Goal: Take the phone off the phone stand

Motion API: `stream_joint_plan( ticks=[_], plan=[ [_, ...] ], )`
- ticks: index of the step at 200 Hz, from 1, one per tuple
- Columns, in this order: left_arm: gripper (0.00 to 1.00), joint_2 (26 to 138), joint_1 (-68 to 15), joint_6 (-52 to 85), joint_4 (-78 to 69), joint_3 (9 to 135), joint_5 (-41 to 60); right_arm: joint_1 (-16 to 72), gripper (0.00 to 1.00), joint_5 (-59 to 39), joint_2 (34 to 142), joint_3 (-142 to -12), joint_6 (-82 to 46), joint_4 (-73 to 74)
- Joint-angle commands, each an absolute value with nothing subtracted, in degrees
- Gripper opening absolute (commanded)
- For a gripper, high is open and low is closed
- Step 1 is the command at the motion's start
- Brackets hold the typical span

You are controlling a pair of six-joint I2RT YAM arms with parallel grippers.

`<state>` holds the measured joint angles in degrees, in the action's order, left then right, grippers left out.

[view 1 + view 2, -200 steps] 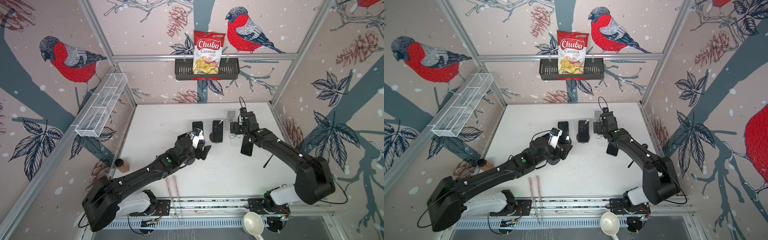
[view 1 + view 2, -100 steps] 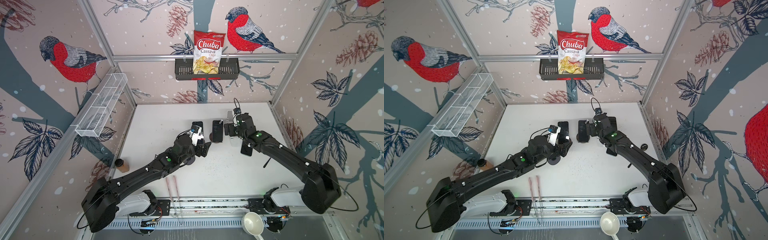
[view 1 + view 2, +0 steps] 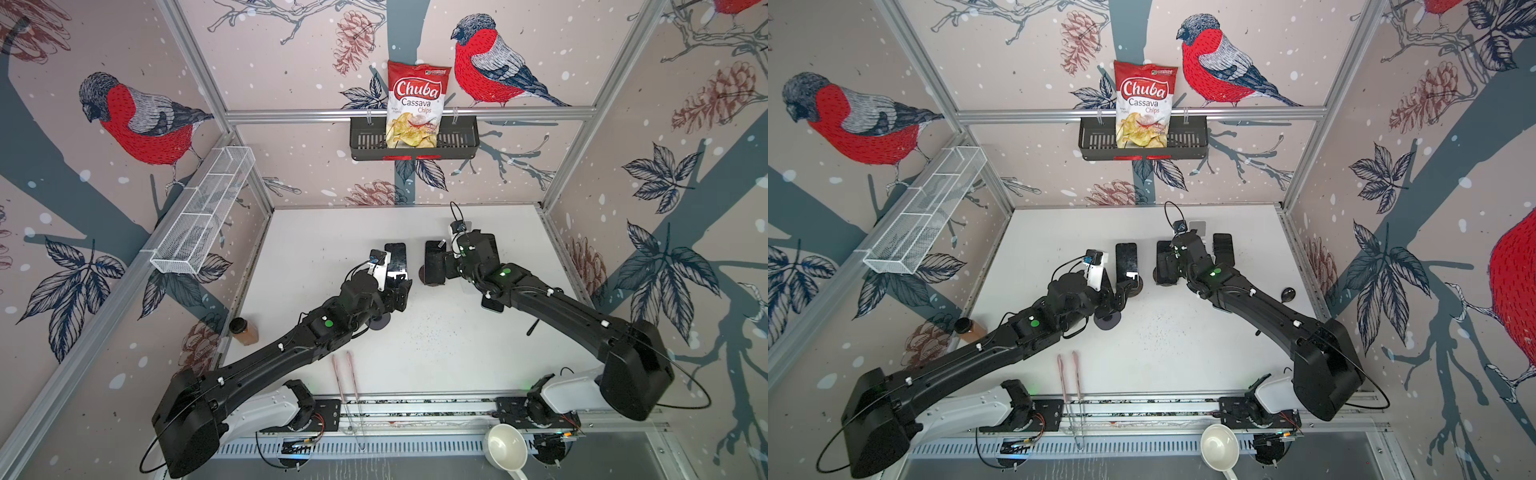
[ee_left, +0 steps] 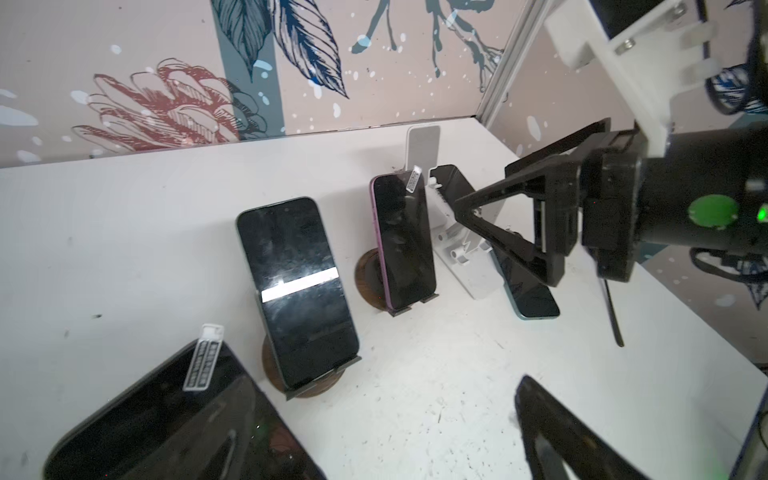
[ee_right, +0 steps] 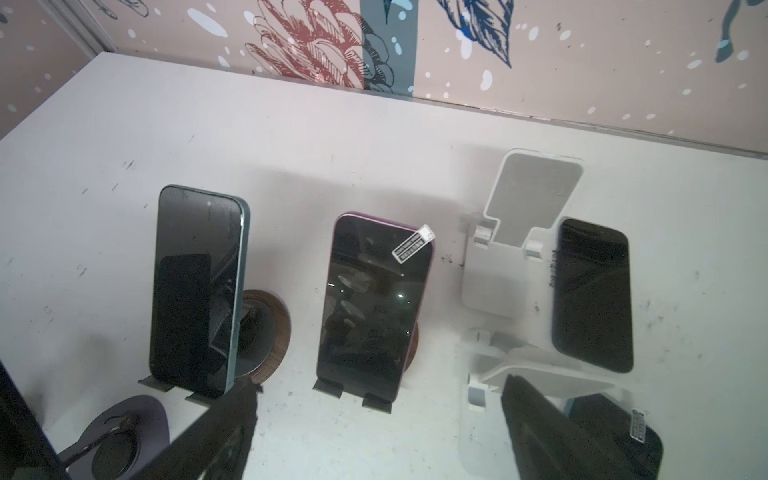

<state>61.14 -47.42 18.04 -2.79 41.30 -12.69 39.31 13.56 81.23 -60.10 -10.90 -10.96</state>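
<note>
The left arm (image 3: 266, 361) reaches from its base at the lower left in both top views, long and low, up toward the centre. Its elbow is sharply bent. The left gripper (image 3: 401, 291) sits just left of centre, pointing up and to the right with its jaws spread wide. In the left wrist view both dark fingers show, at the lower left and lower right.

The right arm (image 3: 573, 316) comes from the lower right, slanting up and left. The right gripper (image 3: 445, 266) points left, just right of centre, near the left gripper but not touching it. Its two fingers (image 5: 536, 428) stand well apart.
</note>
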Motion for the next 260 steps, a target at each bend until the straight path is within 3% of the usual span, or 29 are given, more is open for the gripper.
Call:
stream_joint_plan(
  ticks=[1, 89, 260],
  plan=[
    [0.97, 59.98, -46.79, 20.17, -0.47, 40.98, -16.56, 40.11, 0.93, 13.03, 82.16, -60.75, -12.33, -10.07],
    [0.97, 54.54, -43.43, 24.27, 6.94, 39.51, -18.05, 44.59, 0.93, 10.94, 86.64, -61.47, -13.75, -8.62],
    [0.97, 57.54, -43.07, 41.91, 19.09, 43.38, -24.58, 47.13, 0.93, 12.30, 87.43, -58.72, -15.16, -5.54]
  ],
)
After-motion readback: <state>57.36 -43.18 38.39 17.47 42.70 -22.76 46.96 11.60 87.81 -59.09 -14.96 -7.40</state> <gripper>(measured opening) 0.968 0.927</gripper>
